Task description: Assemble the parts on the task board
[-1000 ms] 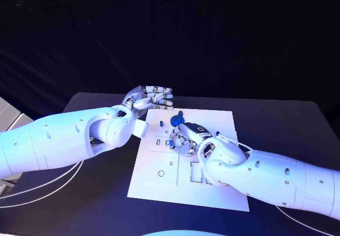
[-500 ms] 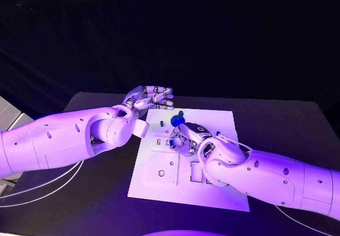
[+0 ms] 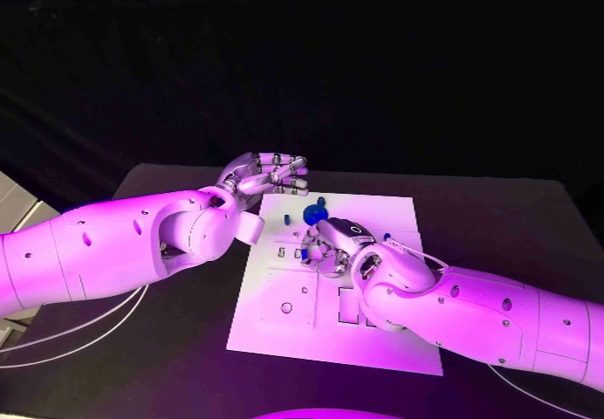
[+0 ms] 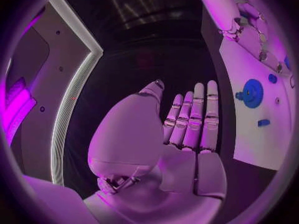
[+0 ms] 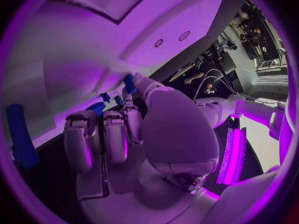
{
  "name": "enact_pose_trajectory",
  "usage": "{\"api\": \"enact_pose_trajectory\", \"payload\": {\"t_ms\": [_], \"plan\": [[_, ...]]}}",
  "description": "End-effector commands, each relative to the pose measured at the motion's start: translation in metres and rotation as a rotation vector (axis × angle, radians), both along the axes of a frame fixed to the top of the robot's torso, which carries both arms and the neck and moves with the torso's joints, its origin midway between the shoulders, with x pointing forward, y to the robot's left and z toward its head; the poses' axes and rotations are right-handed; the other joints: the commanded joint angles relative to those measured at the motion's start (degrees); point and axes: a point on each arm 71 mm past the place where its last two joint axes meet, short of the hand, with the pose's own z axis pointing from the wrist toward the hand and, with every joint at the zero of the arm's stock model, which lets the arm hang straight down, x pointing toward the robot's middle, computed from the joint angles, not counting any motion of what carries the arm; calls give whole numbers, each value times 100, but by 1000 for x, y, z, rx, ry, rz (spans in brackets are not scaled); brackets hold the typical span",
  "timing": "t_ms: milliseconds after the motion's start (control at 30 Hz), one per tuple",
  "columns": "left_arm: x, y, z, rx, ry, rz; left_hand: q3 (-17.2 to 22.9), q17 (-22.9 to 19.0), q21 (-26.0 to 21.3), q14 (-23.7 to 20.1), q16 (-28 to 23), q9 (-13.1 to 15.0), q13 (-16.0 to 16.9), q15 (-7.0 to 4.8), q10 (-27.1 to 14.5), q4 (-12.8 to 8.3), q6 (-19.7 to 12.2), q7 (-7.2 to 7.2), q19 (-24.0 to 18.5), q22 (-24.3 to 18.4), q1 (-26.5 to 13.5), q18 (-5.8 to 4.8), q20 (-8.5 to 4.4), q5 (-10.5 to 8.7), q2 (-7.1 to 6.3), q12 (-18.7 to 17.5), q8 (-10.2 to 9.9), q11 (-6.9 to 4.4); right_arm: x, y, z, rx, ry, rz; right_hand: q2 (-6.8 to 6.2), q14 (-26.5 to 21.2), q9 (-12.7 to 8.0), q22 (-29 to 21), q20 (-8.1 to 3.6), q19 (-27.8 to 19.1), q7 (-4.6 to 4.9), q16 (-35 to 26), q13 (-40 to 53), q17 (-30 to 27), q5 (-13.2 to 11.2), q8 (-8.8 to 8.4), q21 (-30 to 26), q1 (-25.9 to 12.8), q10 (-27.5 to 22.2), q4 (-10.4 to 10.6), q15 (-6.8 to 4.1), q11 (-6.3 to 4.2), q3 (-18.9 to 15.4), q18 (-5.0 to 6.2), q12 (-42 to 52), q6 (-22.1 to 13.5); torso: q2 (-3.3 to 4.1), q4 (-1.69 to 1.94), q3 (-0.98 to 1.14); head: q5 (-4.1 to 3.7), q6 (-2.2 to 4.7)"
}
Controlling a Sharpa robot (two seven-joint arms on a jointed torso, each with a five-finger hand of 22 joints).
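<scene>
My left hand [image 4: 187, 129] hovers flat, fingers apart, empty, beside task board [image 3: 378, 340]; right hand [image 3: 330, 247] curled over it, grip unclear; wrist view reveals blue gear [image 4: 252, 92].

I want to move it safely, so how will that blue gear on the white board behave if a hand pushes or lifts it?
The blue gear looks like rigid moulded plastic, so probably stiff and light. It lies flat on the task board, so it should slide, not tip. Stood on edge, its round toothed rim could roll.
</scene>
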Motion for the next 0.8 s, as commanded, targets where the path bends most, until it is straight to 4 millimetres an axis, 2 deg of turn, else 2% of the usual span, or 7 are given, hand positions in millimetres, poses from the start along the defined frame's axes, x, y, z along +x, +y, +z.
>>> {"api": "enact_pose_trajectory", "payload": {"t_ms": [33, 467, 800], "plan": [[0, -1, 1, -8, -3, -11, 35, 5, 15, 1, 26, 7, 5, -10, 52, 4, 24, 332, 27, 5, 44, 72, 7, -15, 7, 23, 20, 1, -2, 1, -3, -22, 4, 17, -39, 550, -9, 1482, 33, 583, 20, -13, 447, 1300, 19, 21, -6, -32, -35, -11, 37, 32, -19, -72, -27, -47, 2, 5, 0, -2, 6], [0, -1, 1, -7, -3, -9, 38, 8, 16, -9, 27, 8, 5, -9, 54, 4, 25, 331, 23, 5, 46, 71, 7, -15, 6, 27, 24, 0, -2, 2, -2, -15, -1, 14, -160, 548, -43, 1467, 75, 574, 94, -17, 383, 1294, 19, -20, -25, -147, -115, 10, 90, 97, -48, -67, -107, -189, 1, 0, -5, -6, 17], [0, 0, 1, -7, -3, -8, 39, 10, 16, -15, 28, 8, 4, -8, 54, 3, 25, 330, 20, 5, 48, 70, 7, -15, 5, 28, 26, 0, -2, 2, -1, -6, -4, 13, -296, 543, -132, 1443, 166, 558, 227, -26, 215, 1275, 19, -167, -59, -254, -330, 49, 194, 217, -104, -58, -299, -526, 2, 8, 0, -11, 19]]}}
